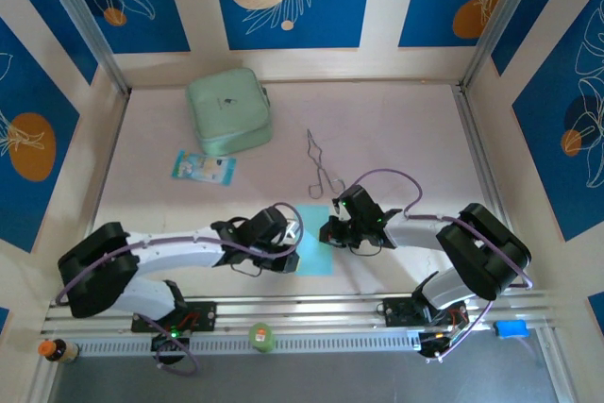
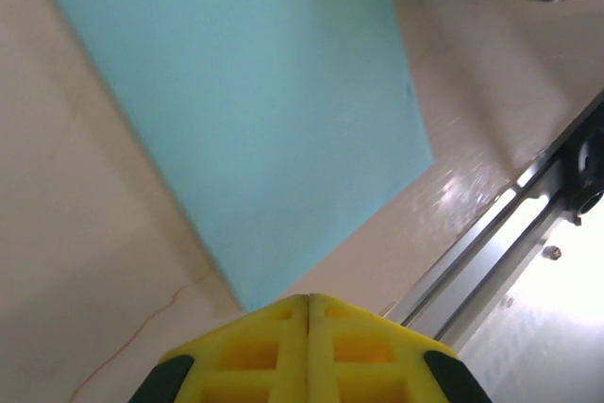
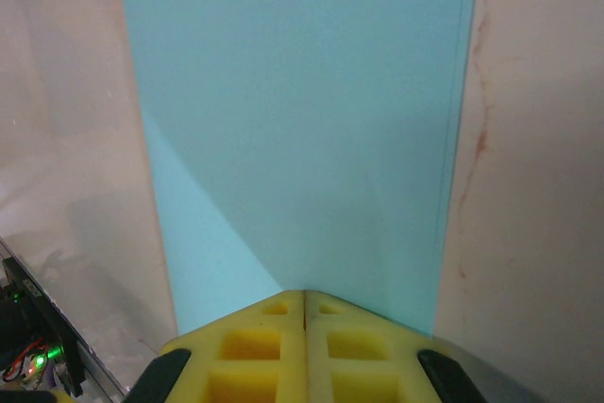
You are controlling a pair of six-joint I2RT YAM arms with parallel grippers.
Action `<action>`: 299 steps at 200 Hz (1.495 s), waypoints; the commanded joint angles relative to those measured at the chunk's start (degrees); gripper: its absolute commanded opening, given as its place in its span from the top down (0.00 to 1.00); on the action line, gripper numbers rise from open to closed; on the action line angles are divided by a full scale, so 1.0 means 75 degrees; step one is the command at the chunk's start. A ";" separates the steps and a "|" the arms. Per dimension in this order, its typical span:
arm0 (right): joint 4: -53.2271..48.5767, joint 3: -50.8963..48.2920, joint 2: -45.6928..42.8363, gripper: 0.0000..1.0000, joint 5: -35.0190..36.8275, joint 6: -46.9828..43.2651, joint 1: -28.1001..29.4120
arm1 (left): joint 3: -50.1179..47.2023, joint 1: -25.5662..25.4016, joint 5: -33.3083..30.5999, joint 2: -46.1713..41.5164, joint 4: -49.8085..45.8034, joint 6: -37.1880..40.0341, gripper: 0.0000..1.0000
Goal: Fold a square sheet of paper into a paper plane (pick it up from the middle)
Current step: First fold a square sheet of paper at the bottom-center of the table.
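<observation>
A pale pink counter (image 1: 406, 139), marked by faint reddish lines, is enclosed by cream walls (image 1: 379, 7) set with blue leaf-patterned panels (image 1: 330, 25). A metal rail (image 1: 311, 307) is fixed along its near edge. The cyan sheet of paper (image 1: 317, 257) is laid flat near that rail, between the left claw (image 2: 309, 297) and the right claw (image 3: 304, 292). Both claws are pressed together, with nothing clamped.

Table (image 1: 406, 129): paper (image 1: 317, 258), case (image 1: 229, 112), packet (image 1: 203, 168), tongs (image 1: 321, 169)
</observation>
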 commanded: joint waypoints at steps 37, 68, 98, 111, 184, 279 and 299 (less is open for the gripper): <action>-0.1034 -0.0248 0.0383 1.00 0.0669 -0.0068 -0.0001 | -0.0054 0.0032 0.0704 0.1025 0.0630 -0.0557 0.98; -0.1053 -0.0199 0.0459 1.00 0.0654 -0.0118 -0.0001 | -0.0598 0.0042 0.0792 0.0900 0.0678 -0.0641 0.97; -0.0999 -0.0250 0.0458 1.00 0.0645 -0.0087 -0.0001 | -0.1192 0.0042 0.0957 0.0798 0.1215 -0.0906 0.97; -0.1016 -0.0248 0.0448 1.00 0.0657 -0.0099 -0.0005 | -0.1363 0.0041 0.1042 0.0716 0.1434 -0.1044 0.97; -0.0990 -0.0181 0.0424 1.00 0.0525 -0.0222 -0.0012 | -0.1038 0.0151 0.1249 -0.0059 0.1612 -0.1273 0.96; -0.1630 0.0871 -0.1181 0.76 -0.0135 -0.0748 -0.0024 | 0.0186 0.1777 0.0572 -0.0678 0.0134 -0.0491 0.96; -0.2235 0.0606 -0.1938 0.71 0.0331 -0.0289 -0.0045 | 0.0552 0.1978 0.0706 -0.0184 0.0292 -0.0421 0.95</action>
